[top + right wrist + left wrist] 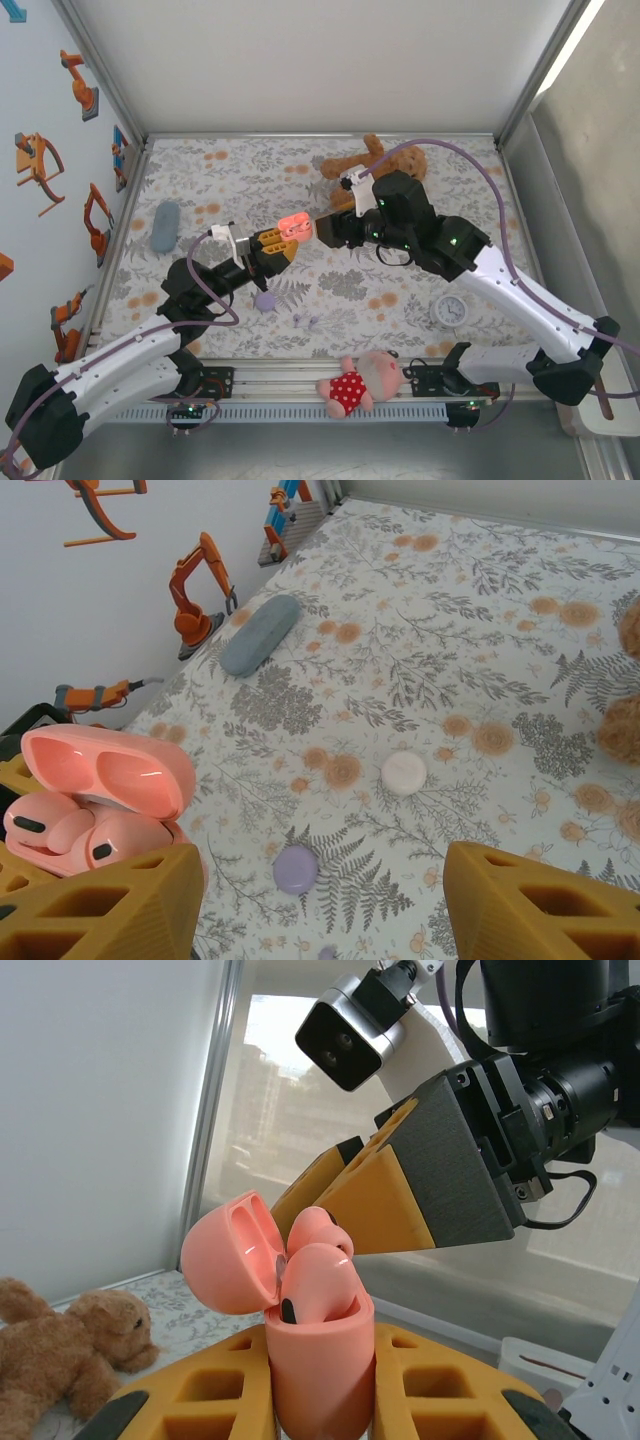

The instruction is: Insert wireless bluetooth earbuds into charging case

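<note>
My left gripper (283, 241) (320, 1385) is shut on a coral charging case (290, 224) (322, 1360) (100, 780), held upright above the mat with its lid hinged open. Two orange-pink earbuds (318, 1270) (70, 830) sit in the case's wells, their rounded tops sticking out. My right gripper (324, 228) (320, 910) is open just right of the case with nothing between its fingers. One of its yellow fingers (370, 1195) reaches close behind the rear earbud. Tiny lilac earbuds (303, 321) lie on the mat near the front.
A lilac case (266, 299) (296, 868) and a white case (404, 772) rest on the floral mat (240, 180). A blue-grey pouch (165, 227) lies at the left, a teddy bear (375, 160) at the back, a small clock (449, 311) at the right, a pink doll (362, 381) at the front edge.
</note>
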Motion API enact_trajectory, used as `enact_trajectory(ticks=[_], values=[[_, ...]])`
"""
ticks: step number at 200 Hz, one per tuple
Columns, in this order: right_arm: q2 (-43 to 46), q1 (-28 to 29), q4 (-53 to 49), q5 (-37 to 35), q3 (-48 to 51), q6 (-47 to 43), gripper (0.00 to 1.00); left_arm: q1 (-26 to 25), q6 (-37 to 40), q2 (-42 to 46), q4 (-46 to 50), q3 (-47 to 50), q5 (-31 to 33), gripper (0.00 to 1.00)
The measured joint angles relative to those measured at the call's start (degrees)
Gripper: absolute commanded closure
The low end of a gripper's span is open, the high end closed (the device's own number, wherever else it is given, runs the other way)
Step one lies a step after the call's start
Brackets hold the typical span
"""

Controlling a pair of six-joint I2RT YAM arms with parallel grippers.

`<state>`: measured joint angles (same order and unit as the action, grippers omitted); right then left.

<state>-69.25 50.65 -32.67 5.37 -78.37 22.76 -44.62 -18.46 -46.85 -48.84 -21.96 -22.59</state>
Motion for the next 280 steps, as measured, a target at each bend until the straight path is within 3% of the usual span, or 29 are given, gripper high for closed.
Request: enact_trajectory(ticks=[157, 218, 280], values=[[0.0, 0.0, 2.5, 4.5, 0.0, 0.0, 0.38, 0.0, 0.0, 0.0, 0.5, 0.0, -0.6, 1.0], [3.2, -1.5, 4.2, 5.8, 0.5, 1.0, 0.16, 0.0, 0.0, 0.4, 0.9, 0.0, -0.7, 1.0], [2.4, -3.3, 11.4, 17.8, 2.7, 6.1, 0.1, 0.0, 0.0, 0.8, 0.9, 0.0, -1.7, 1.0]])
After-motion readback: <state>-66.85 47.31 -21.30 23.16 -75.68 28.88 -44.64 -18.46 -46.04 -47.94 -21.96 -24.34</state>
